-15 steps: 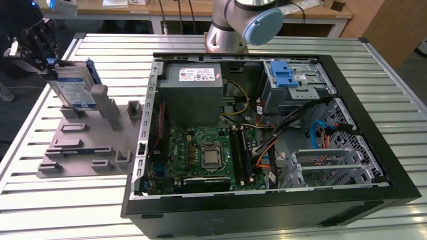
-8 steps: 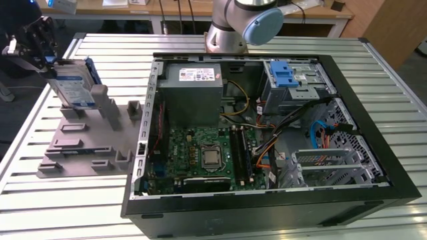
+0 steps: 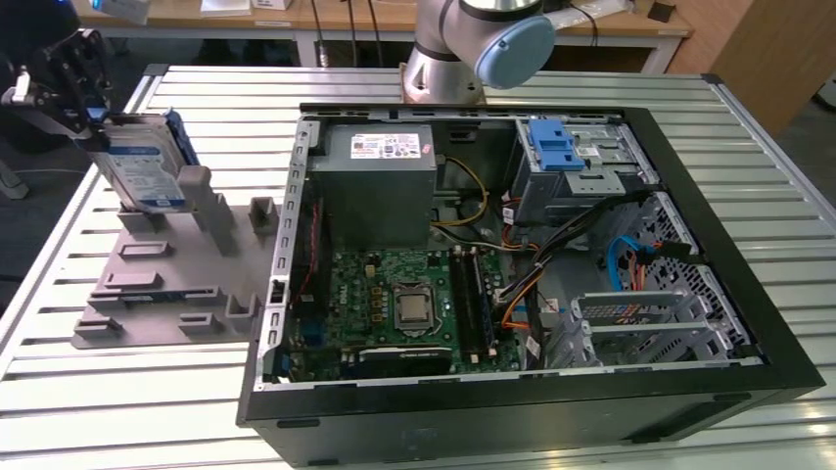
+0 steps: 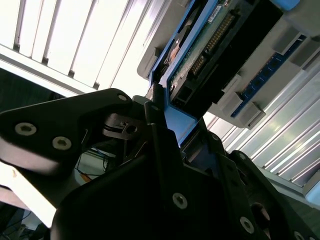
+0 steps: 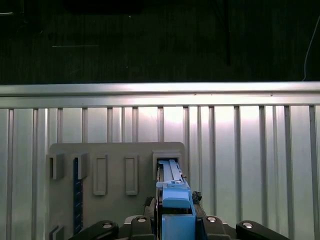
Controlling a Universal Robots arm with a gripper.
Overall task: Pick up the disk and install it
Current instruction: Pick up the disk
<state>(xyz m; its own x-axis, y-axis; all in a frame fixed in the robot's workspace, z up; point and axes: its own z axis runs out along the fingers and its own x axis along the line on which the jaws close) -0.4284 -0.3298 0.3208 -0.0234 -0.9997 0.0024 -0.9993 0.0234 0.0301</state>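
The disk (image 3: 141, 162), a silver drive with a white-and-blue label in a blue bracket, stands upright and slightly tilted at the far end of the grey holder (image 3: 157, 284), on the exterior view's left. Its lower edge is at the holder's posts. My gripper (image 3: 94, 122) comes in from the side away from the computer case and is shut on the disk's upper end. The first wrist view shows the disk (image 5: 175, 200) edge-on between my fingers, running down to a slot in the holder (image 5: 115, 165). A black finger (image 4: 155, 145) lies against the disk's blue bracket (image 4: 172, 120) in the second wrist view.
An open computer case (image 3: 731, 294) lies on the slatted metal table (image 3: 392, 88), with a motherboard (image 3: 392, 304), a grey power supply (image 3: 379, 186) and a blue-fronted drive bay (image 3: 565, 147) inside. The arm's base (image 3: 451, 59) stands behind the case. Beyond the holder is the table's edge (image 5: 160, 90).
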